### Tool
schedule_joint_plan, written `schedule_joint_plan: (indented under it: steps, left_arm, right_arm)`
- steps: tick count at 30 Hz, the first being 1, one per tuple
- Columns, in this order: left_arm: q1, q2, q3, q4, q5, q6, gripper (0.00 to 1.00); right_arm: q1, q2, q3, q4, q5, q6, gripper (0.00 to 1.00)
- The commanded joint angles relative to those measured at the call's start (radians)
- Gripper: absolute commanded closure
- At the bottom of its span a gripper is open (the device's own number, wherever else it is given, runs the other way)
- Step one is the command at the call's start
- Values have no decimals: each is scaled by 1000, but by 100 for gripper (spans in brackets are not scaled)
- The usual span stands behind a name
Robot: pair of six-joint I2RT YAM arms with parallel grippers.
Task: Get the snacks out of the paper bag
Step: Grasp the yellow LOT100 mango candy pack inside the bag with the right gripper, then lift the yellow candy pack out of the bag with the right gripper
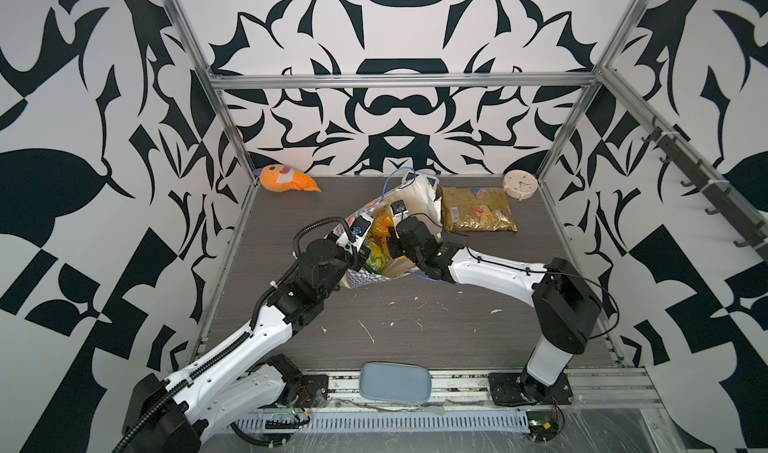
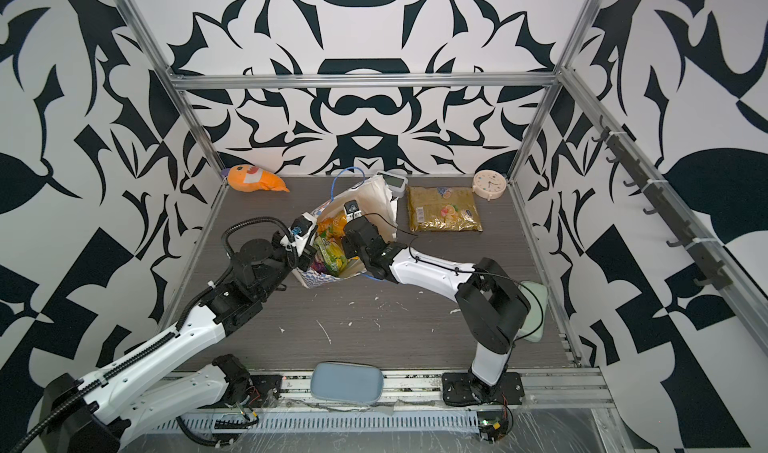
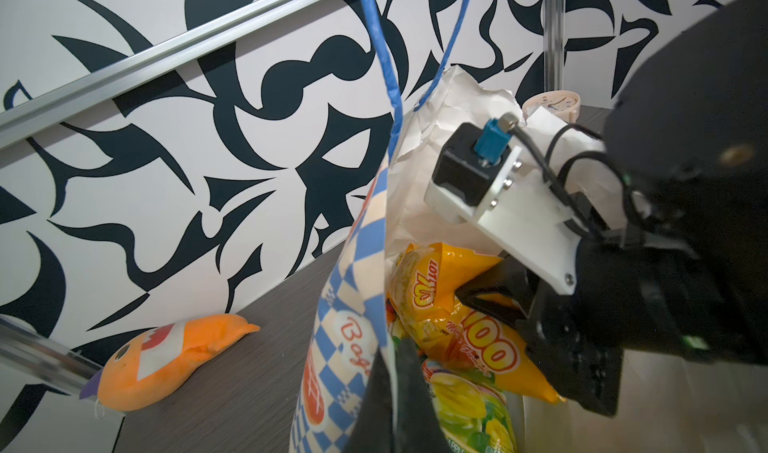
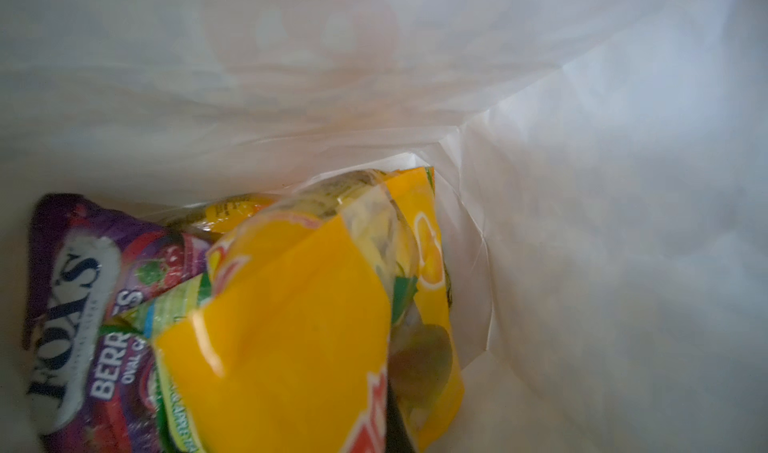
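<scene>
The paper bag (image 1: 419,197) (image 2: 374,205) stands mid-table with its mouth open upward. My left gripper (image 3: 392,372) (image 1: 366,257) is shut on the bag's checkered side wall (image 3: 336,347) at the rim. My right gripper (image 1: 390,239) (image 2: 345,243) reaches into the mouth. It is shut on a yellow-orange mango packet (image 4: 291,347) (image 3: 449,305). Beneath that lie a green-yellow packet (image 3: 469,409) and a purple FOX'S packet (image 4: 83,305). A large olive-gold packet (image 1: 478,209) (image 2: 444,209) lies flat on the table right of the bag.
An orange plush toy (image 1: 286,178) lies at the back left. A round cream clock (image 1: 520,185) stands at the back right, and a small white digital clock (image 2: 395,182) behind the bag. A blue-grey pad (image 1: 395,382) sits at the front edge.
</scene>
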Motion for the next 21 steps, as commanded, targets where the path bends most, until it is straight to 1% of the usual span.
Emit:
schedule_joint_plan:
  steps: [1,2,6,8,11,18,21]
  left_arm:
    - [-11,1,15,85,27,4,100]
    - [-11,5,16,87,27,4,100]
    - [-11,17,22,85,27,8,100]
    - [-11,20,23,89,24,8,100]
    - [-11,19,25,89,20,9,100]
    - [-11,12,23,84,5,9,100]
    - [-12,15,24,85,-5,16,100]
  right_arm:
    - [-12,-120,12,157,-92,-16,94]
    - [-19,-140,10,148,-92,-16,94]
    - [-53,-215,25,99,-210,-16,94]
    - [-63,-246,43,59,-251,-34,94]
    - [-71,-306,49,13,-263,-61,94]
    - [-142,-473,54,-124,-315,-77,94]
    - [-169,-534,55,-187,-303,-94,94]
